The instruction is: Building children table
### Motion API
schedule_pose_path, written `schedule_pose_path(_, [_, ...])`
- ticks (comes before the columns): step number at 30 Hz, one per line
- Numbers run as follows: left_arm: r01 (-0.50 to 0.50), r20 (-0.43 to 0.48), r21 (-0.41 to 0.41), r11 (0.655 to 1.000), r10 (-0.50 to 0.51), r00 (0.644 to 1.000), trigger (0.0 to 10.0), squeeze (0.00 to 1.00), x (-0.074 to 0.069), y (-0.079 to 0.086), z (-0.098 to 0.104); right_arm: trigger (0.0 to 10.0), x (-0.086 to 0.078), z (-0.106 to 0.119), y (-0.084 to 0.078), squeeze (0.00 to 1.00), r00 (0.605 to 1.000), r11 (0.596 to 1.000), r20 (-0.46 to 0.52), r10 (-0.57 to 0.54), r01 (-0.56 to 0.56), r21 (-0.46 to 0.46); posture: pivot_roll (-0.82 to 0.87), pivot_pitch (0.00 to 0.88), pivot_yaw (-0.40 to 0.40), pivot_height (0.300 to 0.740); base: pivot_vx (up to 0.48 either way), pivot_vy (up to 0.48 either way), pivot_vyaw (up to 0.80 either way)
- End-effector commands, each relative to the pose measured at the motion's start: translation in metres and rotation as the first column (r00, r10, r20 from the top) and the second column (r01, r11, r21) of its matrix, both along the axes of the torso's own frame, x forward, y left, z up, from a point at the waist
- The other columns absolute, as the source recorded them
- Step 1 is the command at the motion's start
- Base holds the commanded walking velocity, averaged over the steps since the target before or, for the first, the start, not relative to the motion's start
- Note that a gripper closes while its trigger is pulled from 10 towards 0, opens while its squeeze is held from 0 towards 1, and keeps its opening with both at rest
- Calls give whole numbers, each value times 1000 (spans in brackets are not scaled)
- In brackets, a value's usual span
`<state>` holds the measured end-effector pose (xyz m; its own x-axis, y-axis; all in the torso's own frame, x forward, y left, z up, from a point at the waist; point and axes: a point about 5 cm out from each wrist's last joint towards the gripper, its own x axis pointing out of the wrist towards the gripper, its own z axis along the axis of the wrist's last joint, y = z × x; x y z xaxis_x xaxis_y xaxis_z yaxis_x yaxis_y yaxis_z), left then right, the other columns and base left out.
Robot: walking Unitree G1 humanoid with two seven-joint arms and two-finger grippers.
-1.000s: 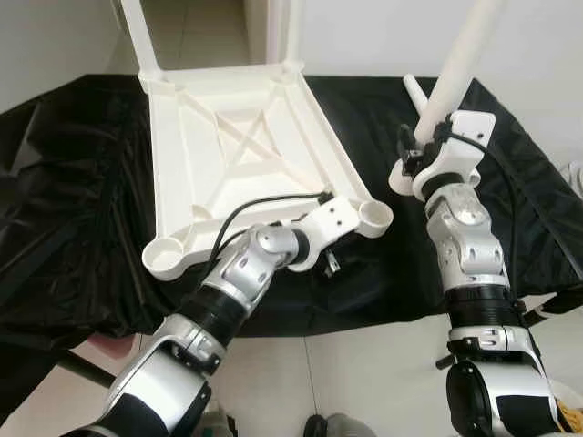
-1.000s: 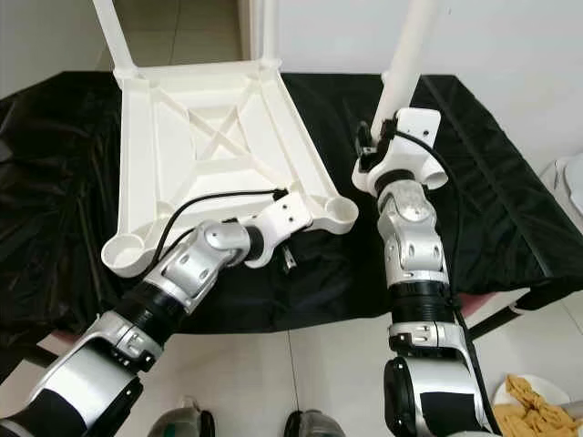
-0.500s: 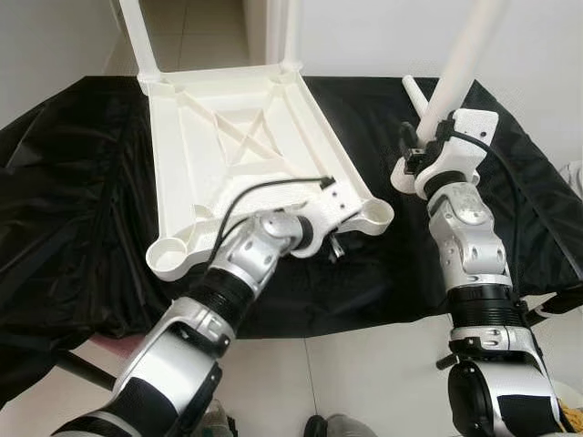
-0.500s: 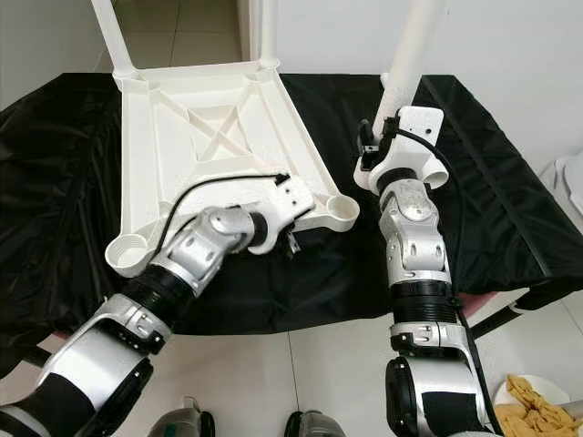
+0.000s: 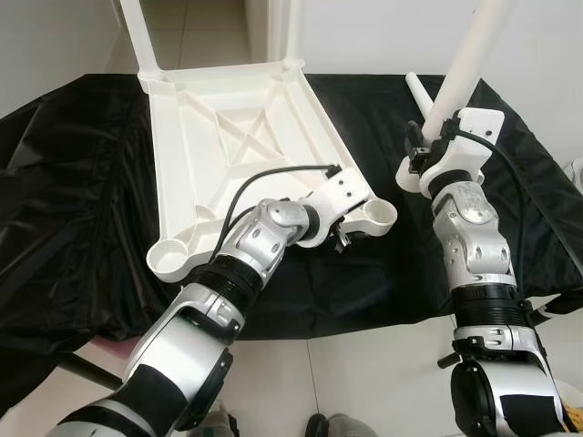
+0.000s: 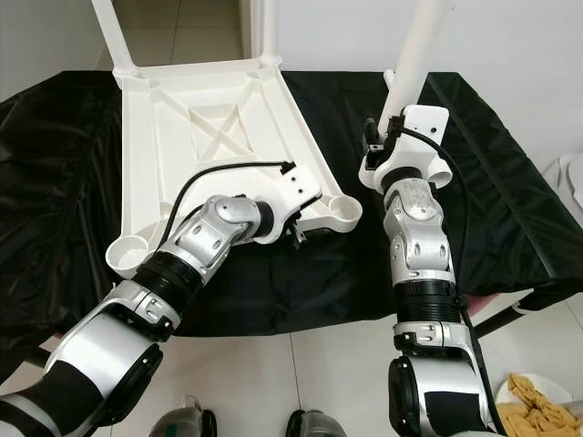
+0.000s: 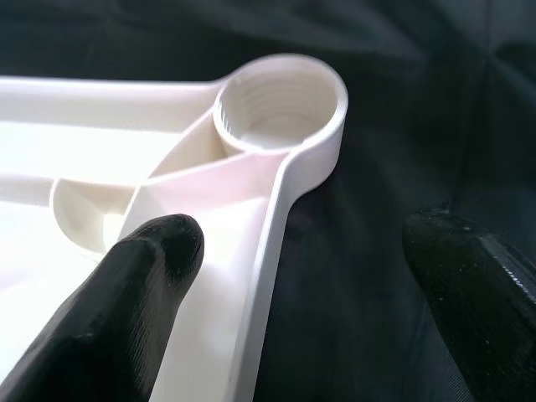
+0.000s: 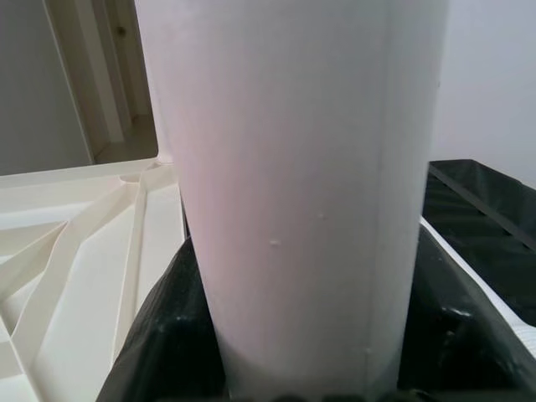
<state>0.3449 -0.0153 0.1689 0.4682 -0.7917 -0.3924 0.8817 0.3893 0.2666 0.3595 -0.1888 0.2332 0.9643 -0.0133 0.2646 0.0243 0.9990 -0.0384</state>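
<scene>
Fingers of the left gripper (image 7: 293, 285) stood spread astride the rim of the upturned white plastic tabletop (image 5: 228, 146) on the black sheet (image 5: 73, 200), near its threaded corner socket (image 7: 280, 100), while the right gripper (image 5: 435, 137) clasped a white tubular leg (image 5: 465, 64) upright.

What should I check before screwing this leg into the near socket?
1. Leg gripped by right gripper: ok.
2. Near right socket unobstructed, threads visible: ok.
3. Left gripper clamped on tabletop rim: not ok, fingers straddle it open.
4. Leg over socket: not ok, it is off to the right.
5. Spare leg on cloth away from socket: ok.
6. Leg's threaded end condition: cannot tell.
</scene>
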Motion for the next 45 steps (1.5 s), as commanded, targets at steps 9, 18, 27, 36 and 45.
schedule_pose_path(9, [-122, 36, 99, 988, 119, 992, 10000, 0, 4, -2, -16, 10000, -2, 8, -2, 0, 999, 1000, 31, -16, 16, -3, -16, 38, 3, 740, 0, 0, 0])
schedule_pose_path(18, [7, 32, 146, 989, -12, 999, 10000, 0, -7, -4, -26, 10000, -1, 8, -1, 0, 999, 1000, 32, -10, 10, -9, -10, 28, 4, 740, 0, 0, 0])
schedule_pose_path(27, [330, -31, 179, 927, -330, 944, 10000, 0, -37, -4, -37, 10000, 0, 9, -1, 0, 999, 1000, 34, -8, 8, -9, -5, 27, 4, 740, 0, 0, 0])
schedule_pose_path(36, [350, -46, 159, 923, -347, 937, 10000, 0, -41, -3, -35, 10000, 0, 6, 1, 0, 1000, 1000, 17, 12, -12, -16, -3, 30, -1, 740, 0, 0, 0])
schedule_pose_path(45, [344, -72, 151, 927, -337, 939, 10000, 0, -42, 0, -36, 10000, -2, 1, 1, 0, 1000, 999, 1, 21, -21, -28, -3, 47, 1, 740, 0, 0, 0])
